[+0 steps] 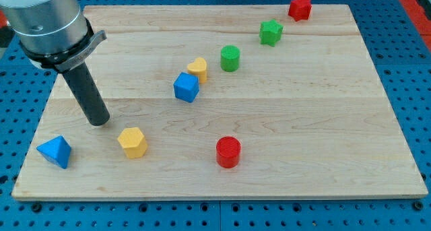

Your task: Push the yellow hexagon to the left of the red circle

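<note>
Hand: none fitted. Only my tip, the blunt end of a dark rod, so nothing to spread apart or clamp. It rests on the tabletop, just up-left of the yellow hexagon, apparently not touching it. Hexagon already lies toward the view's left of the red circle, well apart, nearly level with it.

Risks, as I judge them: a push from the present spot would drive the hexagon down-right, toward the near edge. An off-centre contact on a facet could spin it aside. Overshoot could knock the red circle out of place.

Materials: pale wood planks, visible grain, smooth. Blocks look like matte plastic; circle shows ribbed sides. Blue triangular block sits near the lower-left corner, clear of the likely path.
</note>
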Controlling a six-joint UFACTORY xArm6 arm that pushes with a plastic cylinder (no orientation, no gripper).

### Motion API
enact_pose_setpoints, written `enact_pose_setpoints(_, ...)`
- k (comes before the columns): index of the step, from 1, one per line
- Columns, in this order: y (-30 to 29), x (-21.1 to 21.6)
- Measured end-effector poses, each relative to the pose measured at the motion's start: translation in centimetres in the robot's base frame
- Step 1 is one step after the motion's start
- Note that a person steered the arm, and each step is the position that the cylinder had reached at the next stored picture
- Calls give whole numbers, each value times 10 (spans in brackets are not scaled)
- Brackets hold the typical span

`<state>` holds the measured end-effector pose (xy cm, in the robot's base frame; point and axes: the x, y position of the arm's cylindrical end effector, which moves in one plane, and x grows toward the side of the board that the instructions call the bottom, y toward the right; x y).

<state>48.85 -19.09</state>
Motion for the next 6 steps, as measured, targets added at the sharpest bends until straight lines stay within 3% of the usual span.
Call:
enact_pose_setpoints(2,5,2)
enact_pose_setpoints(4,34,45)
enact_pose_setpoints(6,131,45)
